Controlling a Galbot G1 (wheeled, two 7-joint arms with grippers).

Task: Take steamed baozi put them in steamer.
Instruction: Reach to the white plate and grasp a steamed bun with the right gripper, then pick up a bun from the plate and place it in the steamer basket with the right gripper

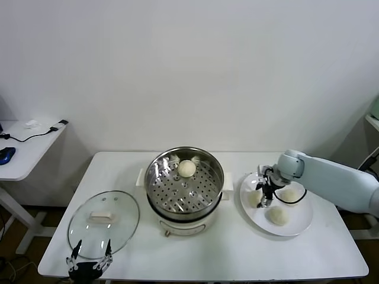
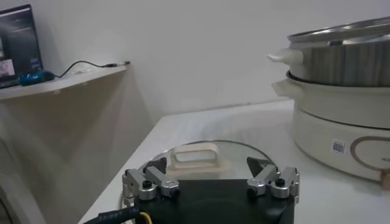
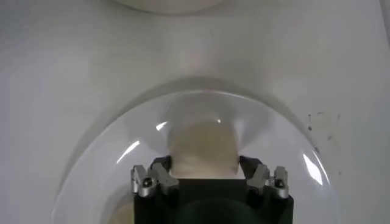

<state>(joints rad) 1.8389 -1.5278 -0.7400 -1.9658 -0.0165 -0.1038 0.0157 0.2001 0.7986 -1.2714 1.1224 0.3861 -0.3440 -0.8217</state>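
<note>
My right hand (image 1: 264,195) is closing around a bun (image 3: 201,146) on the plate (image 1: 299,225). I squeeze gently, lift straight up. Left hand (image 1: 90,260) waits open by the lid (image 1: 103,222).

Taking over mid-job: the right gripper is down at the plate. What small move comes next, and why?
Probably finish closing the right gripper on the baozi between its fingers, then lift. It sits on the plate with two others; one bun already lies in the steamer. The left gripper waits open by the glass lid.
</note>
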